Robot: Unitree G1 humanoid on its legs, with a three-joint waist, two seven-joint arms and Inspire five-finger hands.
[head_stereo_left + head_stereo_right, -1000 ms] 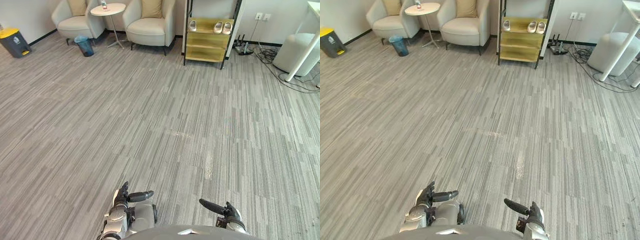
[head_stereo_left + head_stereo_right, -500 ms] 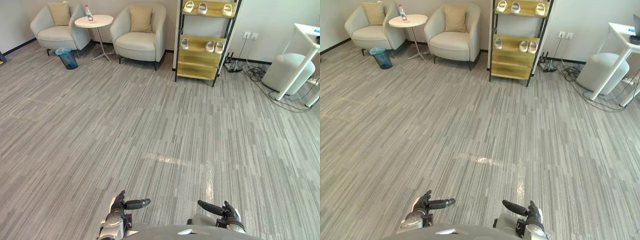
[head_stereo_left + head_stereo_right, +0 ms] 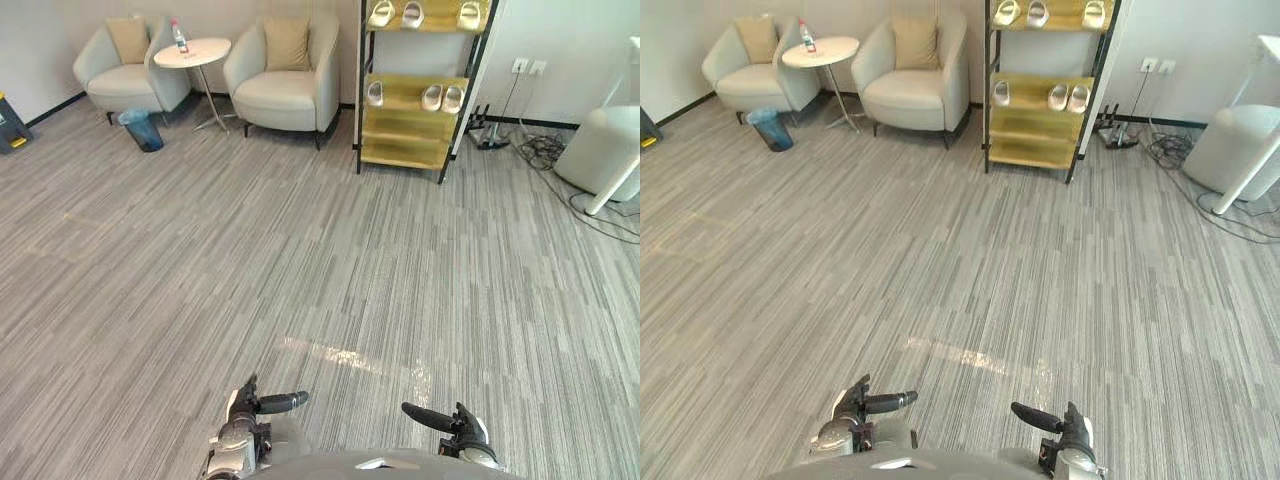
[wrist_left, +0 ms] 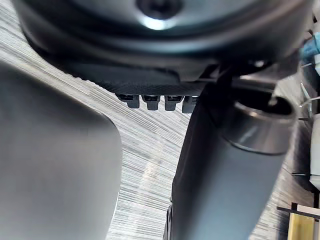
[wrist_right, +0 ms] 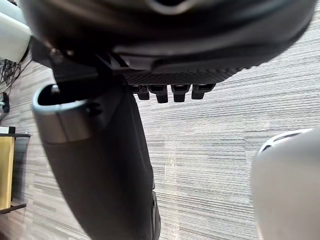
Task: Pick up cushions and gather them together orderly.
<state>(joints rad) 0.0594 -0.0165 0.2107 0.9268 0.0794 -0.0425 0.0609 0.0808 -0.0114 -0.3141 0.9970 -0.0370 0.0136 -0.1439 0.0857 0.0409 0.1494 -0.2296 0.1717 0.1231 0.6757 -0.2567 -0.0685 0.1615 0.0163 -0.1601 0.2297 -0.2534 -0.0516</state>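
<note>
Cushions, count two: one cushion on the left armchair, a second cushion on the right armchair. Each stands upright against its backrest, face toward me. Both lie far across the floor from my left hand and right hand. On both hands the fingers are relaxed, the thumbs extended, and nothing is held.

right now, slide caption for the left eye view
Left hand and right hand open, empty; far off, left cushion and right cushion sit apart, one per armchair, beside a shoe rack.
</note>
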